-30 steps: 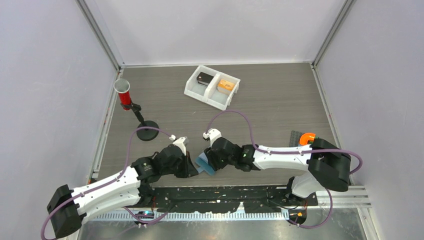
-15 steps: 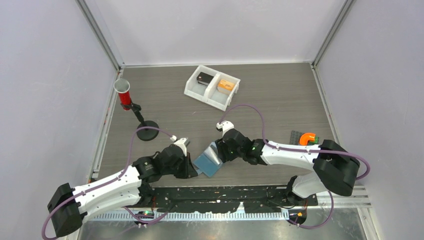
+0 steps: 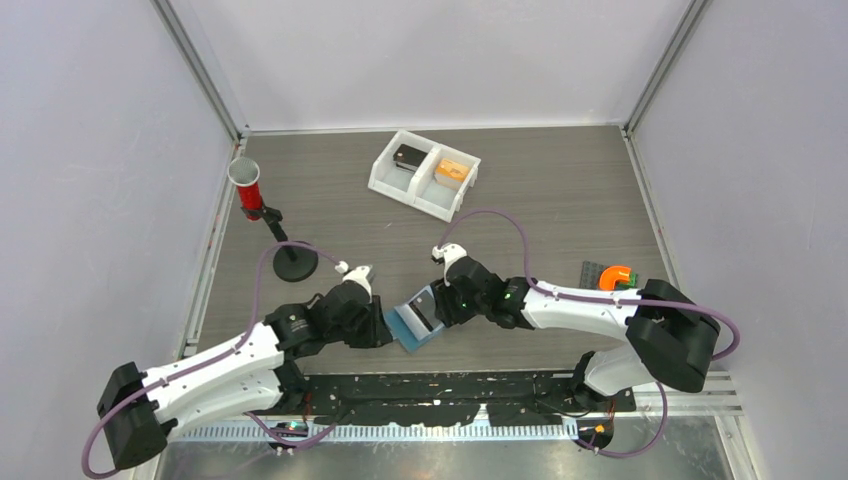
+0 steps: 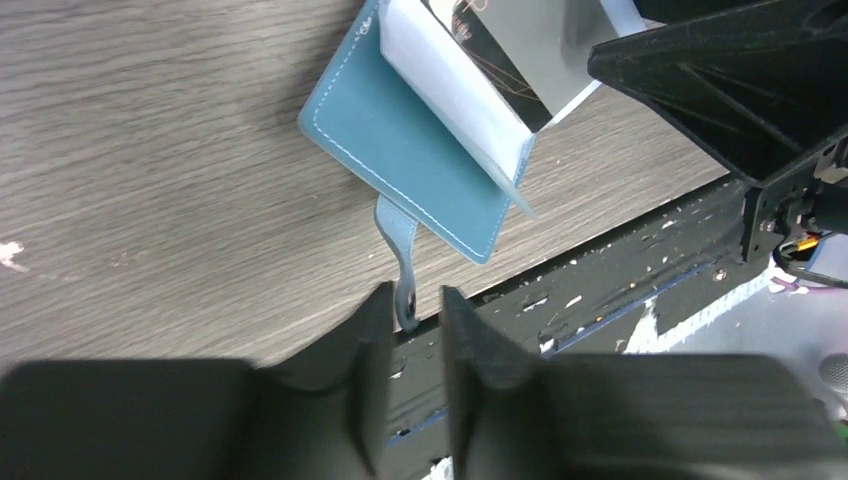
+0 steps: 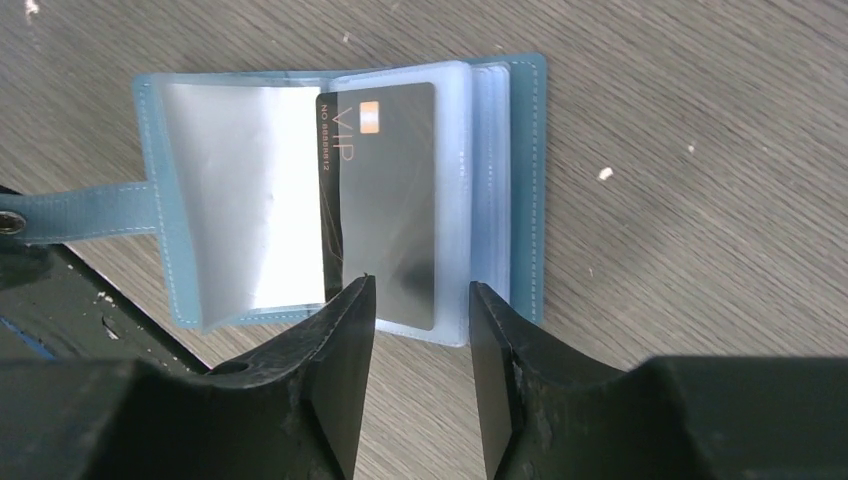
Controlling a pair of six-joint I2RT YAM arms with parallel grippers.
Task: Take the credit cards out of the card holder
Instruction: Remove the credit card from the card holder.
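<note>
both arms reach inward, wrists low over the tabletop [image 3: 560, 200]. the left hand [image 4: 415, 325] is opening around the strap [image 4: 398, 240] of the holder [image 5: 525, 180], which lies open just ahead of it. the right hand [image 5: 420, 300] is released, fingertips spread over the near end of a card [image 5: 390, 200]. the card sits in a sleeve [image 5: 455, 150], long axis running straight away from that hand.

Open card holder [image 5: 240, 190], dark card [image 5: 385, 190] seemingly sleeved
</note>
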